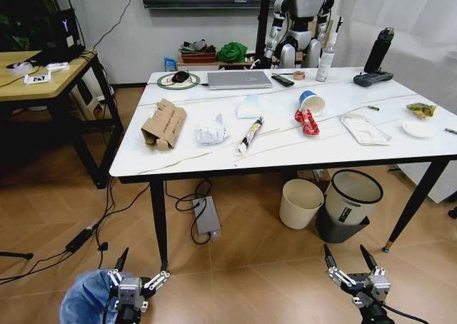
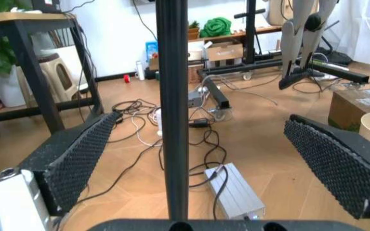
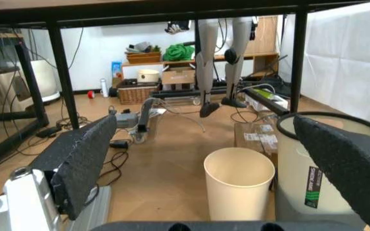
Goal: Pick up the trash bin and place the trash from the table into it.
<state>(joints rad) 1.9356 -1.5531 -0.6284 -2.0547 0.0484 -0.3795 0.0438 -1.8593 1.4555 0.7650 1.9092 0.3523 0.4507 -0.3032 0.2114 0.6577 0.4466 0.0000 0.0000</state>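
Left hand (image 1: 137, 282) low over floor, fingers spread, empty; right hand (image 1: 352, 270) same, open. Trash bin (image 1: 84, 299) with blue bag on floor just beside left hand, on its outer side; left arm nearer. Trash (image 1: 163, 124) spread along worktop (image 1: 285, 156) front edge. Left wrist view: worktop leg (image 2: 172, 110) dead ahead between fingers. Right wrist view: cream bin (image 3: 239, 183).
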